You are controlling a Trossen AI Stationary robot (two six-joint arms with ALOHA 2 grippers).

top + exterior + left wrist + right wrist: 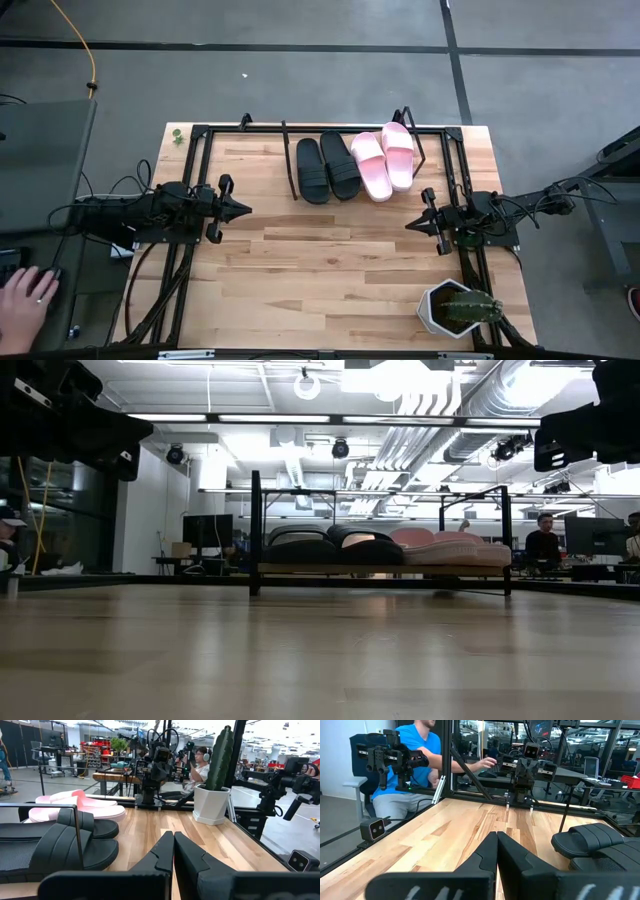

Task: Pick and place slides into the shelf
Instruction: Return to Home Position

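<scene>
all four sandals sit on the low wire-framed wooden shelf (288,160) at the table's far edge: two matte black slide sandals (327,168) beside two light pink slide sandals (383,160), long axes crossing the shelf. left gripper (243,209), nearer the black pair, and right gripper (410,224), nearer the pink, sit at opposite sides, fingers pressed together, empty. judged: nothing left to pick. no legible writing.

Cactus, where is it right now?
In the high view, the cactus stands at the right corner of the table, the one farthest from the shelf.
</scene>
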